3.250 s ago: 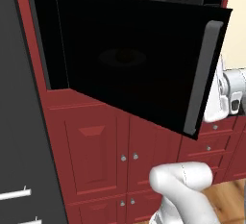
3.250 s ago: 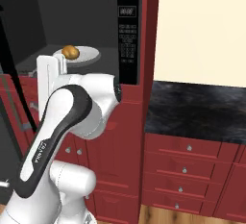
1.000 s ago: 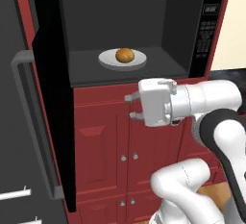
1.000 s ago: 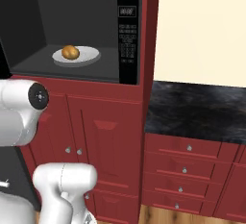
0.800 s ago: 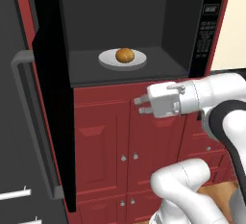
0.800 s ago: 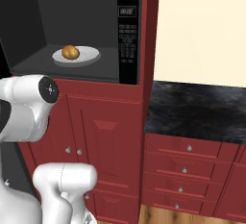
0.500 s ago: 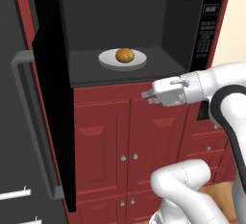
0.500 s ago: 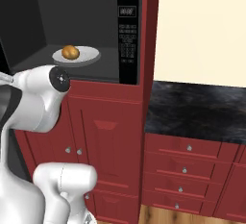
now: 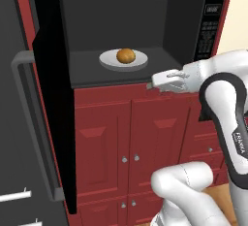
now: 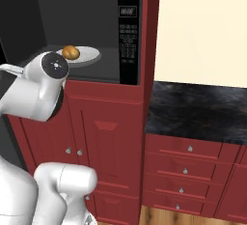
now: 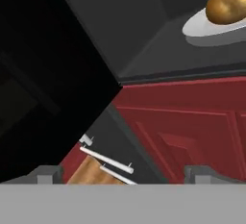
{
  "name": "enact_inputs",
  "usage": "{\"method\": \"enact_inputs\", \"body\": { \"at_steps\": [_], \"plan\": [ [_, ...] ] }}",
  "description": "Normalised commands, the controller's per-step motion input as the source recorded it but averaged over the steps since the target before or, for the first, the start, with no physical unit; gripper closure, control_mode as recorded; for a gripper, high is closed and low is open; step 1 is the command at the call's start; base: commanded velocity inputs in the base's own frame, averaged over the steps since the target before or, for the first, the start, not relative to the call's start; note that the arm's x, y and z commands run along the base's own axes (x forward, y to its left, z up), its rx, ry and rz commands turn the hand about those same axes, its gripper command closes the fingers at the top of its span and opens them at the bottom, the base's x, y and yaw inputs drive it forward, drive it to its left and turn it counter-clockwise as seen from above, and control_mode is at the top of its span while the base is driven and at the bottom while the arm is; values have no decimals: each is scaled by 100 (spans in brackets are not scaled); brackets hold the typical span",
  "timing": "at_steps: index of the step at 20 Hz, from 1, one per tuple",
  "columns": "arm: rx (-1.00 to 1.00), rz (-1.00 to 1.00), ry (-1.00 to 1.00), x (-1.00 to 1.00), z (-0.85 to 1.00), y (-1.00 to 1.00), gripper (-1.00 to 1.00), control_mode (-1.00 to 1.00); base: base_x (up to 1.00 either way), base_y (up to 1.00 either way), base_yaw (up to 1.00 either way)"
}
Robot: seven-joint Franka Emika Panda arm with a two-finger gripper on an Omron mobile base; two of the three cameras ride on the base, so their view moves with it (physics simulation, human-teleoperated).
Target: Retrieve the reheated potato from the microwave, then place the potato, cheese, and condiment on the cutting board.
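Note:
The microwave (image 9: 209, 28) stands open, its door (image 9: 49, 104) swung far out to the left. Inside it, the golden-brown potato (image 9: 125, 55) rests on a white plate (image 9: 137, 61); both also appear in the right base view, potato (image 10: 71, 52) and plate (image 10: 88, 54). My gripper (image 9: 156, 81) hovers level with the microwave's front lower edge, right of the plate, fingers pointing left. In the hand view the potato (image 11: 229, 4) lies at the upper right and my gripper (image 11: 123, 174) is open, nothing between its tips. Cheese, condiment and cutting board are out of view.
The open door's long grey handle (image 9: 25, 123) juts out at the left. Red cabinet doors (image 9: 131, 128) run below the microwave. A black counter (image 10: 202, 108) with red drawers (image 10: 188, 171) under it lies to the right.
The door, half open at first, now stands fully open. Over the last second the hand has risen and moved right, turning until it lies level with the microwave's lower edge.

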Motion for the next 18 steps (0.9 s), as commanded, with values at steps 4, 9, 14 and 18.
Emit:
{"method": "enact_inputs", "body": {
  "at_steps": [4, 9, 14, 18],
  "plan": [
    [-19, -14, -16, 39, 3, -10, -100, -100, 0, 0, 0],
    [-14, -8, -22, 35, 16, -11, -100, -100, 0, 0, 0],
    [-10, -11, -24, 43, 15, -16, -100, -100, 0, 0, 0],
    [-10, -12, -1, 52, 12, -18, -100, -100, 0, 0, 0]
  ]
}}
